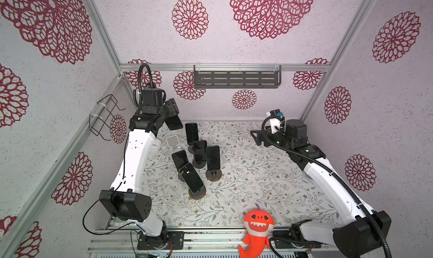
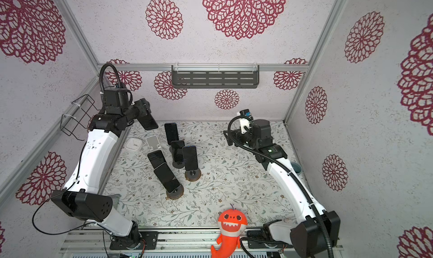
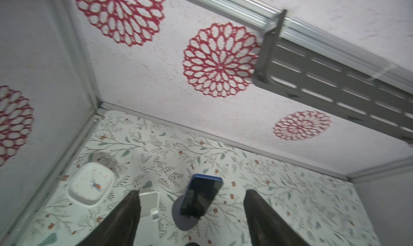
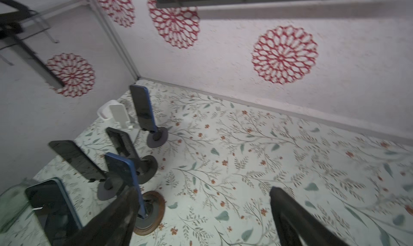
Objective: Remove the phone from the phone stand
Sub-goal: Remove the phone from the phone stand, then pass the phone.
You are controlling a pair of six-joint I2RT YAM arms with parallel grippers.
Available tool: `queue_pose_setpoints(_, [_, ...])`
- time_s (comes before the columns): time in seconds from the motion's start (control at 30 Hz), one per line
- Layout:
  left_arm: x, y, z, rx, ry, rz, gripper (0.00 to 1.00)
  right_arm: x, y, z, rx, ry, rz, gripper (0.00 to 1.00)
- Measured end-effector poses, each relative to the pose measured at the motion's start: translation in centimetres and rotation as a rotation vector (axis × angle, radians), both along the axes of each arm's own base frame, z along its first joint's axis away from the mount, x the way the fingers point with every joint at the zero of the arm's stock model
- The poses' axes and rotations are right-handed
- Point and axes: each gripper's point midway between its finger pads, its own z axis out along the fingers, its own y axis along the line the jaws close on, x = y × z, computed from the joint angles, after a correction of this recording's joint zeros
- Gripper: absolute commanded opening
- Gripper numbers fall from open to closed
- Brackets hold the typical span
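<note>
On the floral mat [image 1: 257,186], phones [image 1: 212,157] crowded on stands [image 1: 213,175], white stand [image 1: 173,142] alongside, left jaws holding a phone, right jaws apart, seemingly empty

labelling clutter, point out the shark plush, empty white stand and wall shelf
shark plush [image 1: 257,222], a top view, face
empty white stand [image 1: 172,142], a top view, back plate
wall shelf [image 1: 236,79], a top view, slotted panel
</note>
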Motion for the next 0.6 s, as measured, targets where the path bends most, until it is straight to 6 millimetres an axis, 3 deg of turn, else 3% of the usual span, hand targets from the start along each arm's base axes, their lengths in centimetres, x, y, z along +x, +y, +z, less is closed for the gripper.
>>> queue_pose_setpoints(0.13, [-0.7,-5.1,0.2,-0.092,0.006,-0.175,0.64,-1.5,4.9,1.9,0.019,-0.052,0.172,0.82])
queue_pose_setpoints(0.33, [-2.1,-11.6,0.5,-0.205,0.021,-0.407,0.64,-2.2,9.9,2.6,0.027,-0.073,0.331,0.72])
queue_pose_setpoints(0.6, [-1.9,-15.1,-1.2,-0.266,0.071,-0.517,0.64,-2.0,13.1,1.7,0.024,-0.066,0.395,0.71])
